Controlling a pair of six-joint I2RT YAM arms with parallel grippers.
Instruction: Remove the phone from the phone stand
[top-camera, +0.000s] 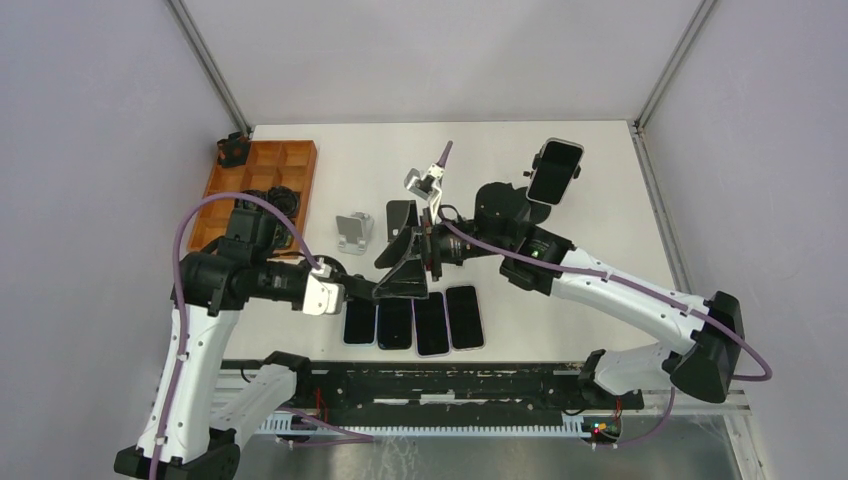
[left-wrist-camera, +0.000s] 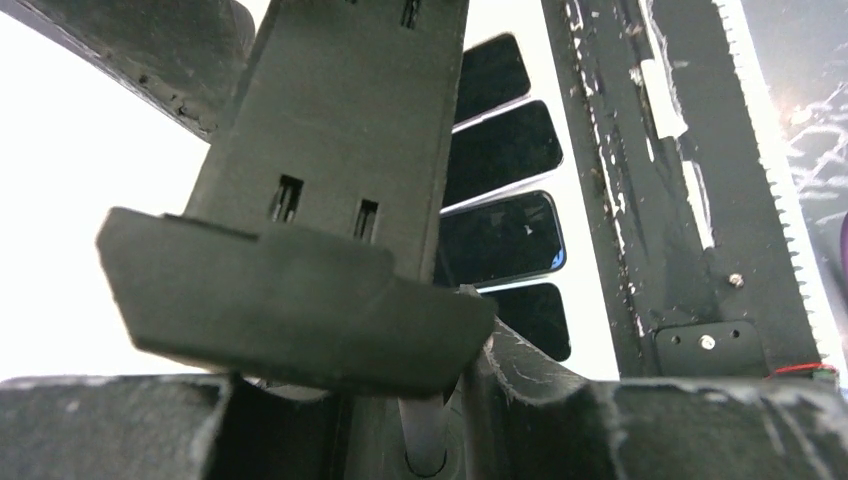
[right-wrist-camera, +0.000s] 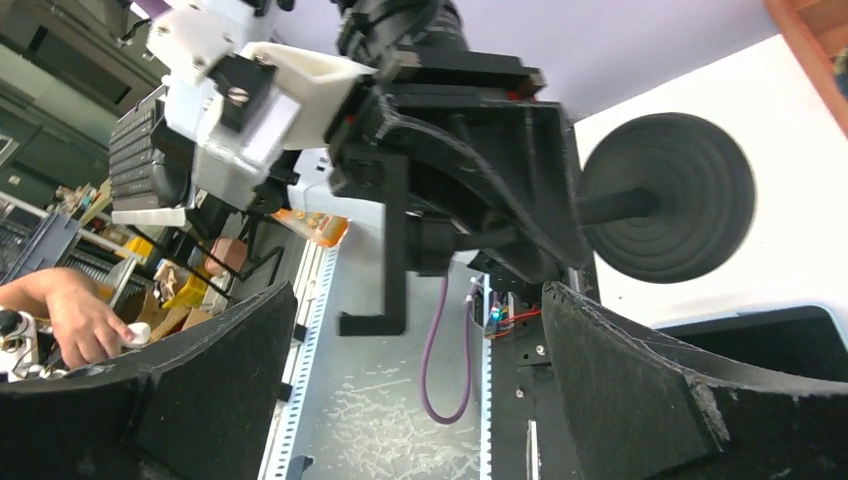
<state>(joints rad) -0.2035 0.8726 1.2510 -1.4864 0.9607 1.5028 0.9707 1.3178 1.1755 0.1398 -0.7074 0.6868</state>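
Note:
My left gripper (top-camera: 350, 290) is shut on a black phone stand (top-camera: 405, 272) and holds it above the table. In the left wrist view the stand's empty cradle plate (left-wrist-camera: 330, 180) with its front lip fills the frame between my fingers (left-wrist-camera: 530, 380). In the right wrist view the stand's round base (right-wrist-camera: 665, 200) shows beside the left gripper. My right gripper (top-camera: 408, 250) is open and empty next to the held stand, its fingers (right-wrist-camera: 640, 390) spread wide. A black phone (top-camera: 555, 170) leans on another stand at the back right.
Several black phones (top-camera: 430, 322) lie in a row near the front edge and also show in the left wrist view (left-wrist-camera: 500, 240). A silver stand (top-camera: 352, 232) stands left of centre. An orange compartment tray (top-camera: 262, 175) is at the back left.

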